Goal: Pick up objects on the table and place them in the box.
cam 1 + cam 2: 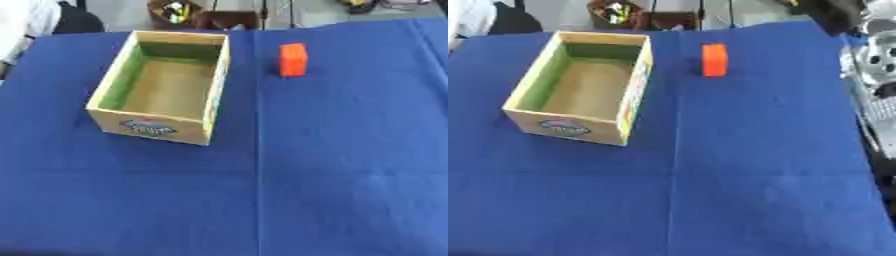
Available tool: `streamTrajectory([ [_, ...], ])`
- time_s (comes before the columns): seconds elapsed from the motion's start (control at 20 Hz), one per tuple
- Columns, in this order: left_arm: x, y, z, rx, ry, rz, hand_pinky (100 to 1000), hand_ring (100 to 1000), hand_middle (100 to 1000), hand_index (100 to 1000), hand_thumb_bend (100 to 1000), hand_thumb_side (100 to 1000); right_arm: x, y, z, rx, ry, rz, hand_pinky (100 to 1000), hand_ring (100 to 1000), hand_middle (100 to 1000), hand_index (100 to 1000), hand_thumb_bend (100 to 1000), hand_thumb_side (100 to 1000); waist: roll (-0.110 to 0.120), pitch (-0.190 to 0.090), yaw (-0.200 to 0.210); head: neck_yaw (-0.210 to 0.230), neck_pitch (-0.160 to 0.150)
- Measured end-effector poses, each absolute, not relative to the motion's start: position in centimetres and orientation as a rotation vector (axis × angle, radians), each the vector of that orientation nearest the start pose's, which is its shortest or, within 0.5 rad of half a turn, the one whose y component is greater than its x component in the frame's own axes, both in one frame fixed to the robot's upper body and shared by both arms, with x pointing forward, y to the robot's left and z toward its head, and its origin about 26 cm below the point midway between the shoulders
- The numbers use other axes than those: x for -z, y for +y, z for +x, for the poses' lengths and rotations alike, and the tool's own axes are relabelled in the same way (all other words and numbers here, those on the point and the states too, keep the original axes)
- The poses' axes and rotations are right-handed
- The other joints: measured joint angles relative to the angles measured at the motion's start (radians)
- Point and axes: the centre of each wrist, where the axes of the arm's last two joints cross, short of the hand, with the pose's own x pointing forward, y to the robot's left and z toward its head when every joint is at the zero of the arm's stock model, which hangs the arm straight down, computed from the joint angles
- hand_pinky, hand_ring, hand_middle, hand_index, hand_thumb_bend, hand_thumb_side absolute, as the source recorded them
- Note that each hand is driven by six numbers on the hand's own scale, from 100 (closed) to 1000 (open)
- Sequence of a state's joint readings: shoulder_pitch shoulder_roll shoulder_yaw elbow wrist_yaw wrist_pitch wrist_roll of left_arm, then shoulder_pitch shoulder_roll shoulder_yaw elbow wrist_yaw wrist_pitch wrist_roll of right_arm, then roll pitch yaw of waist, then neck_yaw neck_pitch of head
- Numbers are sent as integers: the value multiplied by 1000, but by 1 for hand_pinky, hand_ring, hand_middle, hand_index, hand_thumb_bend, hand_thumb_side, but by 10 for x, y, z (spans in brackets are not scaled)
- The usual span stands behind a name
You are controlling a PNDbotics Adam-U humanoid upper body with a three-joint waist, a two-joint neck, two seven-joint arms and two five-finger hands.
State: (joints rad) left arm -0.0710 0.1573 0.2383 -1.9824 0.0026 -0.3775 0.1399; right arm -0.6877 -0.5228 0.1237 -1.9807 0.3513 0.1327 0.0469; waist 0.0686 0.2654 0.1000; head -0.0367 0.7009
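At this moment I had neither hand in view, so I could not tell whether the fingers of either were spread, curled or holding anything. The bench (350,175) was covered by a blue cloth, with a crease running from its far edge toward me. The box (163,85), an open-topped cardboard carton with green inner walls and a printed label on its near face, sat on the left half of the bench, slightly askew. I saw nothing lying in it. The one object left to collect, an orange block (293,59), stood upright on the far part of the bench, to the right of the box and apart from it, just right of the crease. I judged the step in hand to be the approach, since no grasp had begun and the block lay untouched. The next move, in my judgement, called for the right arm to reach forward to the block, as it lay on that side. The hand would then close on the two narrow sides, lift clear of the cloth, carry left over the near rim, and release inside the box.
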Motion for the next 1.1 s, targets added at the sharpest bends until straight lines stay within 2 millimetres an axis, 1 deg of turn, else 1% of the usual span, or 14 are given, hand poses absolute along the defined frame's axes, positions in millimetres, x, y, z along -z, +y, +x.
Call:
streamTrajectory([
  [0.5, -132, 317, 267, -104, -2441, 396, 467, 626, 587, 792, 470, 984, -315, -219, 311, 1143, 3316, 920, 870, 822, 763, 865, 100, 1000, 0, 3, -1, 1, -8],
  [0.7, -132, 317, 267, -104, -2440, 395, 467, 626, 587, 792, 470, 984, -321, -214, 310, 1166, 3296, 907, 868, 827, 769, 866, 100, 1000, -3, -1, 3, 0, -8],
  [0.8, -132, 317, 267, -104, -2439, 395, 467, 626, 587, 792, 471, 984, -327, -210, 309, 1189, 3274, 906, 867, 830, 774, 868, 100, 1000, -3, -2, 6, -2, -8],
  [0.85, -131, 317, 267, -103, -2438, 395, 466, 626, 586, 791, 471, 984, -329, -208, 308, 1205, 3260, 909, 867, 835, 787, 883, 100, 1000, -3, -3, 7, -4, -8],
  [1.0, -131, 317, 267, -101, -2436, 394, 465, 625, 586, 791, 472, 984, -337, -200, 308, 1284, 3197, 916, 866, 841, 796, 890, 100, 1000, -4, -7, 14, -11, -8],
  [1.1, -131, 316, 267, -98, -2434, 390, 465, 625, 586, 790, 473, 982, -342, -194, 311, 1348, 3147, 933, 866, 844, 799, 898, 137, 1000, -4, -8, 21, -17, -8],
])
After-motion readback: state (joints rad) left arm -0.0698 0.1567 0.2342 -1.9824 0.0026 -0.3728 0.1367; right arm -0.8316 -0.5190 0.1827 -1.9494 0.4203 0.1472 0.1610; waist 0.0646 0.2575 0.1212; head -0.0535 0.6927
